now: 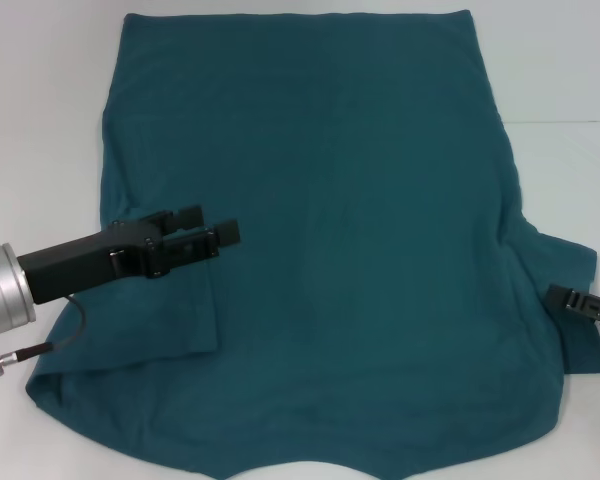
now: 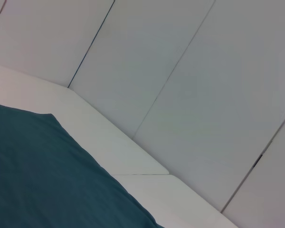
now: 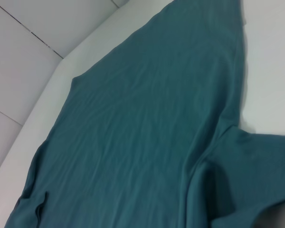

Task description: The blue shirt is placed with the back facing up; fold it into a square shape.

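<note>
Two grippers show in the head view. The left gripper (image 1: 212, 226), black and blocky on a silver-cuffed arm, reaches in from the left over the folded-in left sleeve of the large dark teal-blue soft fabric shirt (image 1: 350, 250); its two fingers stand apart, released, with nothing between them. The right gripper (image 1: 583, 302) shows only as a black tip at the right edge, just beside the spread right sleeve, and whether it is clenched or released cannot be told. The shirt lies flat with its plain side up on the white table (image 1: 40, 90), its straight hem at the far side, its near edge curving along the bottom of the view. Bare table lies open along both sides and beyond the hem. Pale wall panels (image 2: 190, 85) rise behind the table's far edge.
</note>
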Controlling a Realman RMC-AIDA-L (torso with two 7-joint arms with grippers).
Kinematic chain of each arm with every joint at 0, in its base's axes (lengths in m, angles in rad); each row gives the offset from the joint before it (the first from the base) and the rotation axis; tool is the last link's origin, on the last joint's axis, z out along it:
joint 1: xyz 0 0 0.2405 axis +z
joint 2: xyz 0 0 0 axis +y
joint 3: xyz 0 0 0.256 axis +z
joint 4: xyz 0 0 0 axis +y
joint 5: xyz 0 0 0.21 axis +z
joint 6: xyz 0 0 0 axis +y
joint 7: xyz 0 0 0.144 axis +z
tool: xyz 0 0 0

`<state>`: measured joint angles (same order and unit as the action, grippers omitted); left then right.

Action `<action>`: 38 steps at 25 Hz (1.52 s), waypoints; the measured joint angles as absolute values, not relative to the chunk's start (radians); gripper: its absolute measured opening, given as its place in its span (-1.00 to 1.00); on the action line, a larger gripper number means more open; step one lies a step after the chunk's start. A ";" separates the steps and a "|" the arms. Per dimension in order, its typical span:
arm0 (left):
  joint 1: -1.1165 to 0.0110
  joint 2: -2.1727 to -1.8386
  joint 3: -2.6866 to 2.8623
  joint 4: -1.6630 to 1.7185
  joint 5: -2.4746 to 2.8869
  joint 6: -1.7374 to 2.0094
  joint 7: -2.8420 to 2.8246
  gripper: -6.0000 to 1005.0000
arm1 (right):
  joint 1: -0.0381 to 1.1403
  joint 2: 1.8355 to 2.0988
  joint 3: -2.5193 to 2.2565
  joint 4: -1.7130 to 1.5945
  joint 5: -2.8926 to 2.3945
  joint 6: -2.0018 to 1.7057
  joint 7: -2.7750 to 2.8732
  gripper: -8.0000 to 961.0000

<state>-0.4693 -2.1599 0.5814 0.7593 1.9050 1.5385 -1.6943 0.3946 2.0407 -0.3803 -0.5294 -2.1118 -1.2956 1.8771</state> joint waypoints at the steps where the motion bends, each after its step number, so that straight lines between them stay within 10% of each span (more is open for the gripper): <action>1: -0.469 -2.160 0.581 0.759 1.905 1.539 -1.695 0.72 | 0.394 2.040 -0.380 -0.529 -2.112 -1.296 1.877 0.84; 32: -0.471 -2.158 0.581 0.761 1.889 1.537 -1.695 0.72 | 0.405 2.047 -0.372 -0.528 -2.082 -1.256 1.858 -0.96; 38: -0.471 -2.158 0.581 0.761 1.888 1.537 -1.695 0.72 | 0.405 2.048 -0.362 -0.519 -2.058 -1.236 1.832 -0.95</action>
